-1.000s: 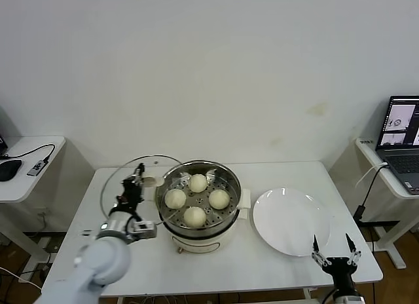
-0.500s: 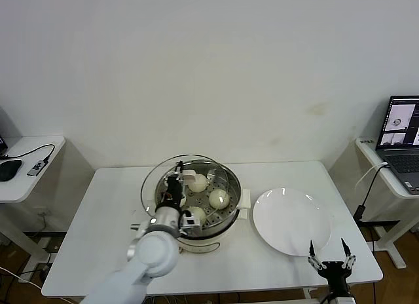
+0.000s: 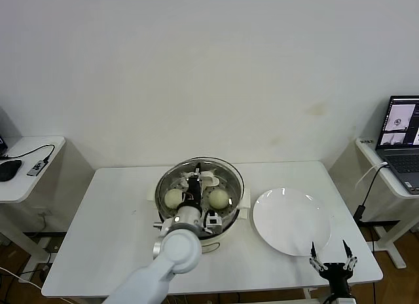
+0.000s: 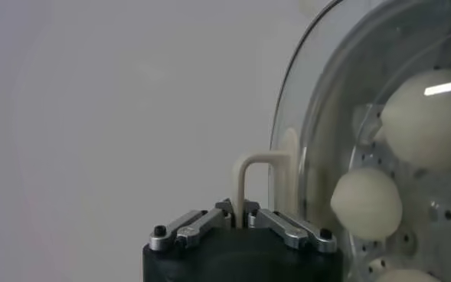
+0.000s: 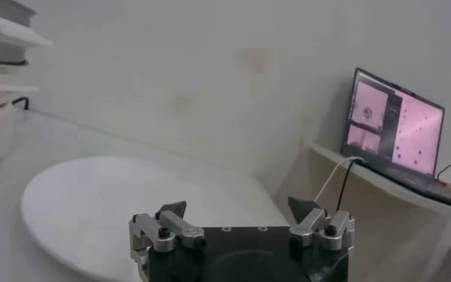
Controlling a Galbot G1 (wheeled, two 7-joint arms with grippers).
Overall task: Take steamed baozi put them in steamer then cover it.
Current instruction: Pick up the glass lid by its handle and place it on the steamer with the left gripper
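Left gripper (image 4: pixel 243 222) clamps the cream handle of the cover (image 3: pixel 226 176), holding the glass lid over the steamer (image 3: pixel 229 219) at table centre. Through the glass, 2 steamed baozi (image 3: pixel 218 198) show at 9 and 3 o'clock on the tray. Right gripper (image 3: pixel 333 257) waits open at the table's 5 o'clock edge, just beside the white plate (image 3: pixel 291 220).

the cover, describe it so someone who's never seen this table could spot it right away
On the white table, find the shiny round steamer at the middle, left of the flat white plate. The cover sits over that pot, held by the left gripper at its cream handle. Unlike the opaque plate, it is clear glass with a metal rim, baozi visible through it.
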